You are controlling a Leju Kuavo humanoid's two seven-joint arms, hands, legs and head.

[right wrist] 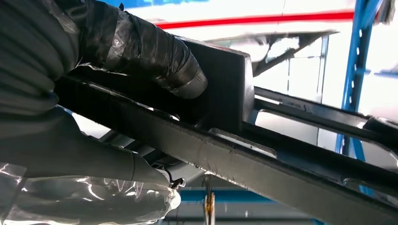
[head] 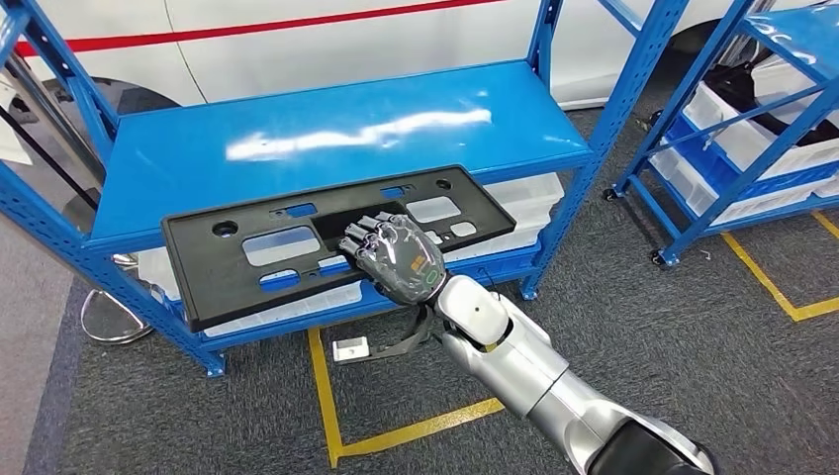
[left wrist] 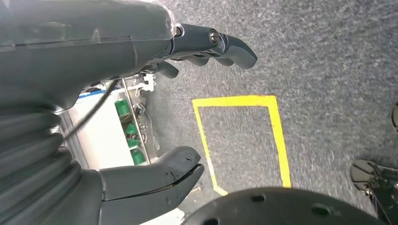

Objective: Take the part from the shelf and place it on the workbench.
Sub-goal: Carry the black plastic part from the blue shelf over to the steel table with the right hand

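The part (head: 213,275) is a long flat black plastic panel with several cut-outs. It is held up in the air at the front of the blue shelf (head: 326,129), and its front edge juts out past the shelf's lip. My right hand (head: 396,259) grips that front edge near the middle, fingers on top. In the right wrist view, the thumb (right wrist: 155,56) presses one face of the part (right wrist: 225,89) and the fingers (right wrist: 94,197) wrap the other. My left hand (left wrist: 84,47) hangs over the grey carpet, fingers spread and holding nothing.
White bins (head: 529,198) sit on the lower level under the shelf. A second blue rack (head: 752,119) with white bins stands to the right. Yellow tape lines (head: 326,396) mark the carpet. A white vehicle body (head: 297,30) with a red stripe is behind the shelf, and a round stool base (head: 114,317) is at left.
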